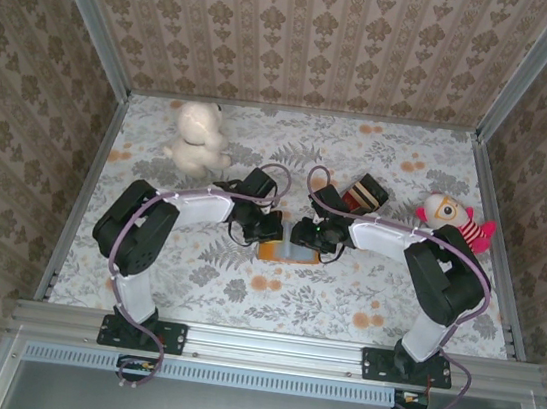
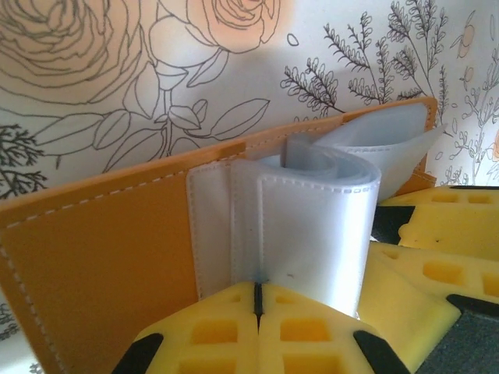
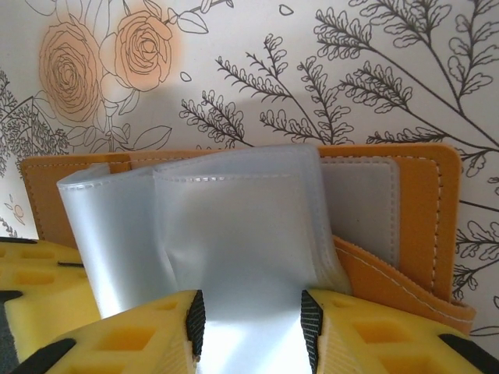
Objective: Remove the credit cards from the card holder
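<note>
The card holder (image 1: pixel 287 253) lies open on the floral table between my two grippers, orange-tan outside with blue-grey pocket pages. In the left wrist view my left gripper (image 2: pixel 257 300) is shut, pinching the edge of a curled pocket page (image 2: pixel 312 234) beside the orange cover (image 2: pixel 101 241). My right gripper (image 3: pixel 252 327) stands open, its pads on either side of a bulging pocket page (image 3: pixel 234 226) that runs between them. The right gripper's yellow fingers (image 2: pixel 437 257) show close beside the left one. From above, the left gripper (image 1: pixel 272 230) and right gripper (image 1: pixel 312 235) meet over the holder. The credit cards are hidden.
A white plush toy (image 1: pixel 197 138) sits at the back left. A box of red, tan and black items stands just behind the right arm, and a red-striped doll (image 1: pixel 458 224) lies at the right. Patterned walls enclose the table on three sides.
</note>
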Robot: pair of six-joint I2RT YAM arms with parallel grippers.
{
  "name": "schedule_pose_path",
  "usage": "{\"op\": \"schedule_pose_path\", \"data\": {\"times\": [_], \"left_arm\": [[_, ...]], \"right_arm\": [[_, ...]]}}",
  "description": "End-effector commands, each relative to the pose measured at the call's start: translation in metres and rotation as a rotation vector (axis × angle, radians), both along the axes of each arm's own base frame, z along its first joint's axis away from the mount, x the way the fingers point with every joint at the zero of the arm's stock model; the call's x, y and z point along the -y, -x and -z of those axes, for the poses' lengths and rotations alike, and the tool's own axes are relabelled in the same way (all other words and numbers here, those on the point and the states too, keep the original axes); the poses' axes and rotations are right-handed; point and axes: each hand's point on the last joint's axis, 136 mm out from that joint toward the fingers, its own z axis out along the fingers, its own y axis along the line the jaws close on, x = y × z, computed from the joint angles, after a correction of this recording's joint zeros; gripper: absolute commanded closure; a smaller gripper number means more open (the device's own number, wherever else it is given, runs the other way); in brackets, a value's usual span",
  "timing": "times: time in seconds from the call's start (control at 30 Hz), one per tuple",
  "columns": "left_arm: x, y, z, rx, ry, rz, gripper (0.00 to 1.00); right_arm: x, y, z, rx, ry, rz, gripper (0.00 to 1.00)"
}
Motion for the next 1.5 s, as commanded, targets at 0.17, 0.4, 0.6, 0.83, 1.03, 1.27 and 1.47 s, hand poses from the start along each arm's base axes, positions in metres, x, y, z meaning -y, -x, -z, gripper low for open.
{"op": "schedule_pose_path", "data": {"times": [0.17, 0.4, 0.6, 0.83, 1.03, 1.27, 1.47], "left_arm": [[-0.003, -0.012, -0.039, 0.107, 0.044, 0.047, 0.87], [-0.057, -0.037, -0.081, 0.229, -0.014, -0.037, 0.59], [-0.126, -0.058, -0.110, 0.363, -0.111, -0.133, 0.46], [-0.216, -0.081, -0.133, 0.605, -0.322, -0.315, 0.01], [-0.284, -0.084, -0.138, 0.737, -0.546, -0.459, 0.00], [-0.348, -0.078, -0.133, 0.720, -0.846, -0.663, 0.00], [-0.350, -0.090, -0.114, 0.827, -0.891, -0.568, 0.00]], "right_arm": [[0.020, 0.002, -0.067, 0.175, 0.014, 0.012, 0.51], [0.092, -0.020, -0.154, 0.515, 0.238, 0.108, 0.27], [0.165, -0.027, -0.218, 0.767, 0.432, 0.252, 0.09], [0.254, -0.023, -0.233, 0.830, 0.628, 0.474, 0.00], [0.288, -0.018, -0.199, 0.825, 0.732, 0.535, 0.00], [0.291, -0.020, -0.134, 0.843, 0.724, 0.502, 0.00], [0.288, -0.031, -0.100, 0.829, 0.757, 0.448, 0.00]]}}
